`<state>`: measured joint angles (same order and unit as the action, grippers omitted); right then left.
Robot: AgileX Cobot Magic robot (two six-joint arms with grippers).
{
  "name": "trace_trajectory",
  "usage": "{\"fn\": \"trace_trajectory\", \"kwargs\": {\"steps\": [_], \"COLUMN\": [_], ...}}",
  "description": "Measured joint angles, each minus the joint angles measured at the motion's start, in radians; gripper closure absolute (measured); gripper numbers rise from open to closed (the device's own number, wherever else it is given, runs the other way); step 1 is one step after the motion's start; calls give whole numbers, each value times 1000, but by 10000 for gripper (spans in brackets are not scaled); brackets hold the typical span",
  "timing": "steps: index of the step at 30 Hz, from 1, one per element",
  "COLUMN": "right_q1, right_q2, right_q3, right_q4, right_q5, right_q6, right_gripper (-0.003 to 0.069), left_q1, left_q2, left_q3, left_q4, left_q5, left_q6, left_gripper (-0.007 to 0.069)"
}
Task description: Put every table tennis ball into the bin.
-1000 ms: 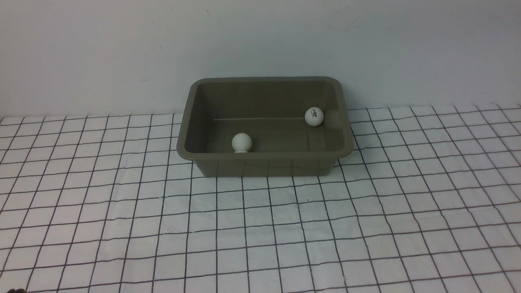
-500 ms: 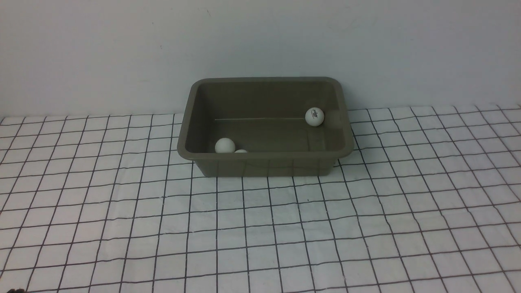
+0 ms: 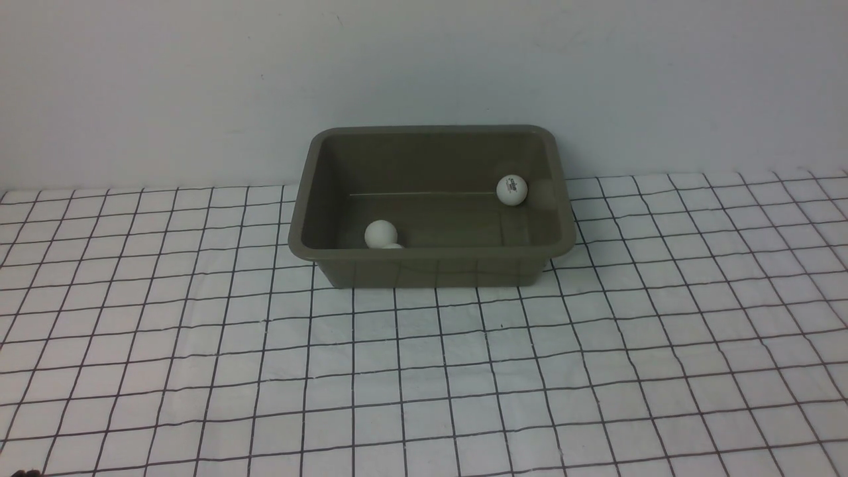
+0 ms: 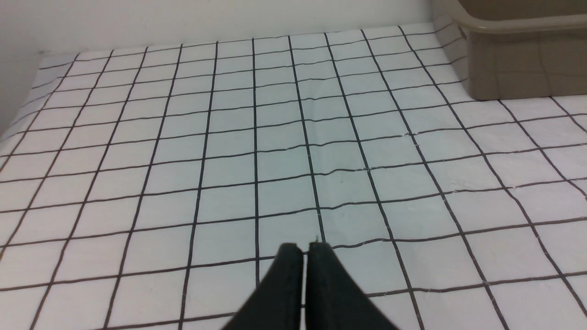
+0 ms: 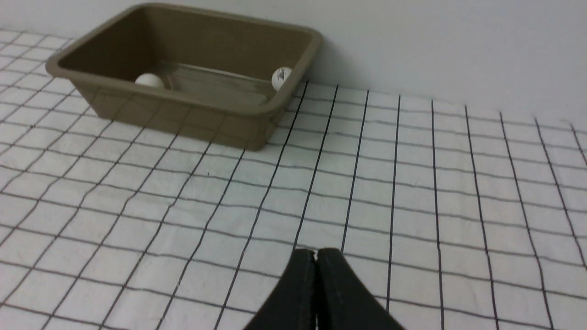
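The olive-brown bin [image 3: 430,254] stands at the back middle of the checked cloth. A white table tennis ball with a dark logo [image 3: 512,190] rests against its right wall. A second ball [image 3: 381,234] lies near the front left inside, and the top of a third ball [image 3: 393,246] peeks over the rim beside it. Both grippers are out of the front view. My left gripper [image 4: 305,247] is shut and empty over bare cloth, with the bin's corner [image 4: 518,68] far off. My right gripper [image 5: 316,252] is also shut and empty, well short of the bin [image 5: 174,98], where two balls [image 5: 149,80] [image 5: 281,78] show.
A white cloth with a black grid [image 3: 424,371] covers the table. A plain pale wall [image 3: 424,66] rises right behind the bin. The cloth's left edge meets a wall [image 4: 18,91] in the left wrist view.
The front-left ball in the bin rolled left along the near wall, then partway back right. The logo ball has not moved.
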<state>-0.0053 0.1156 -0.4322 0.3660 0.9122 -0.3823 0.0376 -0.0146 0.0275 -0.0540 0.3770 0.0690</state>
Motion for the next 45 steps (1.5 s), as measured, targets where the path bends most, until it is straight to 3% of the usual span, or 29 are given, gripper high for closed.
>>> {"fn": "trace_trajectory", "kwargs": {"steps": [9, 19, 27, 33, 45], "right_q1": [0, 0, 12, 19, 19], "right_q2": [-19, -19, -111, -128, -128], "right_q3": [7, 7, 170, 397, 457], "right_q4": [77, 75, -90, -68, -35], "right_q5": [-35, -39, -262, -498, -521], "right_q6": [0, -17, -125, -114, -123], "right_gripper": [676, 676, 676, 676, 676], "left_q1": [0, 0, 0, 0, 0], "left_q2": [0, 0, 0, 0, 0], "left_q3": [0, 0, 0, 0, 0], "left_q4": [0, 0, 0, 0, 0], "left_q5": [0, 0, 0, 0, 0], "left_q6": [0, 0, 0, 0, 0], "left_gripper": [629, 629, 629, 629, 629]}}
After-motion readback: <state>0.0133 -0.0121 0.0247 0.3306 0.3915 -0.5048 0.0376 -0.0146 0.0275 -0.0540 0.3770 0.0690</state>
